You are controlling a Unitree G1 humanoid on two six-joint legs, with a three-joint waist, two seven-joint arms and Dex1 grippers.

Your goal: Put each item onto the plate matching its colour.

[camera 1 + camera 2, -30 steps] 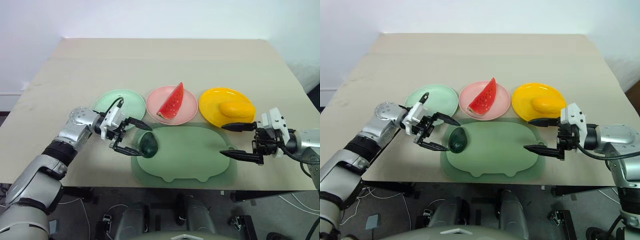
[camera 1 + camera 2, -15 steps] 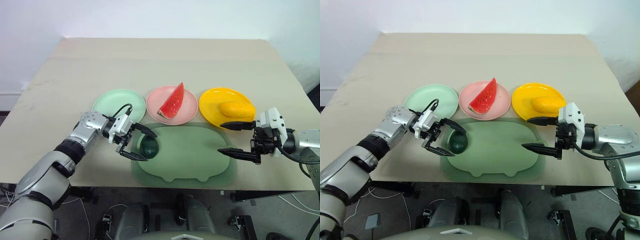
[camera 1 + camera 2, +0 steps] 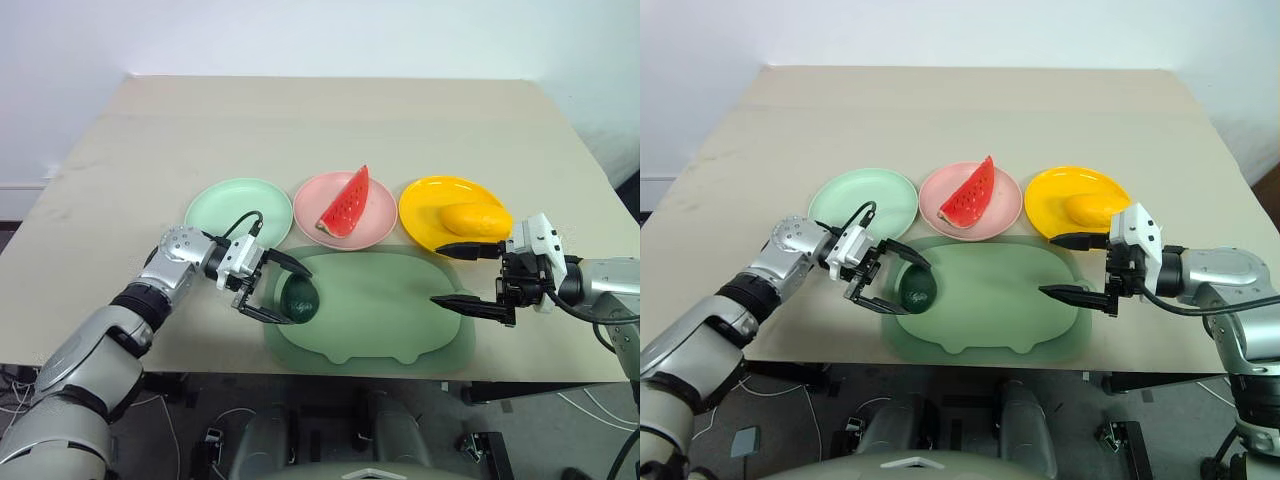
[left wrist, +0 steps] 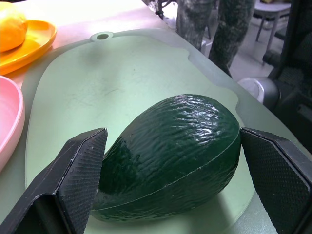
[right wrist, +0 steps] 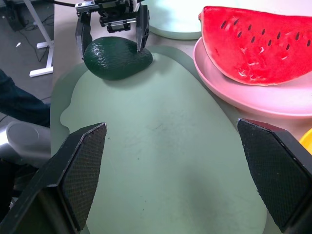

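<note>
Fingers (image 4: 80, 168) of your left gripper (image 3: 273, 287) stood wide open astride the avocado (image 3: 298, 299), gripping nothing.
You had it on the mat (image 3: 390, 310), long axis spanning the gap between them; right gripper (image 3: 468, 275), also open and empty, was well apart.

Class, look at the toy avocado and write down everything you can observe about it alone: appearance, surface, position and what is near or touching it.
The avocado is dark green, glossy and pear-shaped, with a finely wrinkled, plastic-looking skin and a thin seam running round its length. It lies on its side at one end of the pale green mat, in front of the mint green plate, not on any plate. The left gripper is open with one finger on each side of it; one finger looks very close to the skin, but no firm contact can be confirmed.
</note>
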